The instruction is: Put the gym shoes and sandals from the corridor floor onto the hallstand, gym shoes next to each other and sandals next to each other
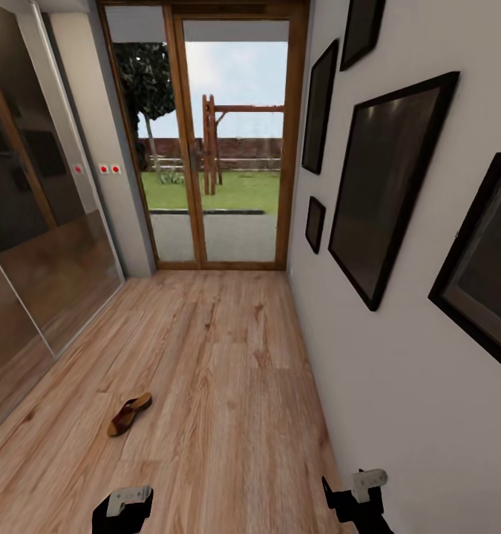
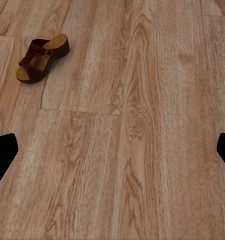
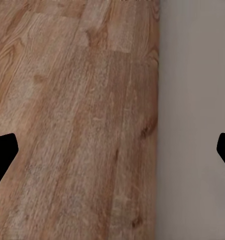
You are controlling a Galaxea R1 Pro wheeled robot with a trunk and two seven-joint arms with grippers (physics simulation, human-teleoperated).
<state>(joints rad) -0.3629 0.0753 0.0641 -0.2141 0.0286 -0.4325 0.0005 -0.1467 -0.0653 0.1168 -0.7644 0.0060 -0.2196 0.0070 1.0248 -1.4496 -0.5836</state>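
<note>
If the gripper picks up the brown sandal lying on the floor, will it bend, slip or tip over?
The sandal has a thick wedge sole, so it probably stays stiff when lifted. Its wide strap looks softer and may give under the fingers. It lies flat on the floor, so a push would likely slide it, not roll it.

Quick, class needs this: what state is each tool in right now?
Left tool: open, holding nothing.
Right tool: open, holding nothing.
</note>
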